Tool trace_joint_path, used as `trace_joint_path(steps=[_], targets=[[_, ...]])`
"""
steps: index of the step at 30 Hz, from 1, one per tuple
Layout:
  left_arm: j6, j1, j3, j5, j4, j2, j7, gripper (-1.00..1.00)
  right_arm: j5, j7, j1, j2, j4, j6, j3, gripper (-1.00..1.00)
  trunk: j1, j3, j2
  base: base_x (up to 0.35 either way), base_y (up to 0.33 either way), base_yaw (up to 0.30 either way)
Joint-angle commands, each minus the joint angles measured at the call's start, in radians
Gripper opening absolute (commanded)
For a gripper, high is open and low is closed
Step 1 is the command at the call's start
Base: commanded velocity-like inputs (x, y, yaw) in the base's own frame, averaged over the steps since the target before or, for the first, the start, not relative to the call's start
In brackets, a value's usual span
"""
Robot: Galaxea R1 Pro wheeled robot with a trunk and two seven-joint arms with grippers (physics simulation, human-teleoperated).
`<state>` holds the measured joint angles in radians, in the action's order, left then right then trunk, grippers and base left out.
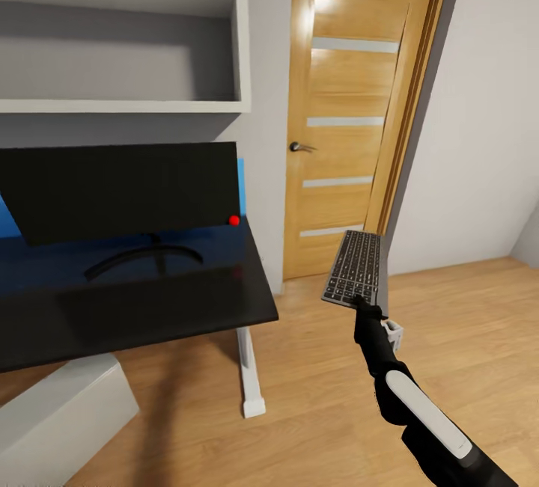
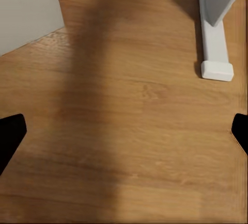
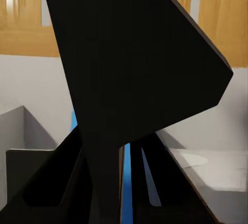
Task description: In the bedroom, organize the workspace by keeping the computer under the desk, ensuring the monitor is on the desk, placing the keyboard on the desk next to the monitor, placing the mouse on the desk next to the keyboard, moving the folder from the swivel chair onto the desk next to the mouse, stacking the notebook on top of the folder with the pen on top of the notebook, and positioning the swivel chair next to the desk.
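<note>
Home room: desk [image 1: 150,307], wooden door [image 1: 352,113]

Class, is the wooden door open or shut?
Shut: the wooden door sits flush within its frame, showing no gap, handle level.

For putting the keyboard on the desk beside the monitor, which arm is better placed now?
The right. The right gripper already holds the keyboard in the air, beside the desk where the monitor stands. The left gripper, jaws open, points at the floor.

Head camera high, facing desk [image 1: 150,300]; left wrist faces floor [image 2: 124,131] closely.
</note>
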<state>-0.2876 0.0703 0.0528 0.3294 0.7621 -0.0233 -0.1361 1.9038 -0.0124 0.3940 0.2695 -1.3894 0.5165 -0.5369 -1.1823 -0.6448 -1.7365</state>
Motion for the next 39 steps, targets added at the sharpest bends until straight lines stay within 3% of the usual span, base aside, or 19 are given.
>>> trace_joint_path(steps=[1, 19, 29, 39], targets=[[-0.002, 0.0, 0.006, 0.005, 0.002, -0.001, -0.009, 1.0, 0.0, -0.001, 0.001, -0.002, 0.002, 0.007, -0.003, -1.0, 0.0, 0.001, 0.0, -0.074, -0.347, 0.099], [-0.002, 0.0, 0.006, 0.006, 0.0, -0.001, -0.01, 1.0, -0.002, -0.001, 0.001, -0.007, 0.021, 0.007, -0.003, -1.0, 0.0, 0.024, 0.0, -0.052, -0.128, 0.15], [-0.003, 0.0, 0.006, 0.005, 0.0, -0.001, -0.007, 1.0, -0.002, -0.001, 0.001, -0.007, 0.02, 0.008, -0.003, -1.0, 0.0, 0.026, 0.0, 0.017, -0.309, 0.162], [-0.002, 0.0, 0.006, 0.005, 0.0, -0.002, -0.005, 1.0, -0.002, 0.0, 0.002, -0.01, 0.02, 0.007, -0.003, -1.0, 0.0, 0.026, 0.0, 0.092, -0.045, 0.063]])
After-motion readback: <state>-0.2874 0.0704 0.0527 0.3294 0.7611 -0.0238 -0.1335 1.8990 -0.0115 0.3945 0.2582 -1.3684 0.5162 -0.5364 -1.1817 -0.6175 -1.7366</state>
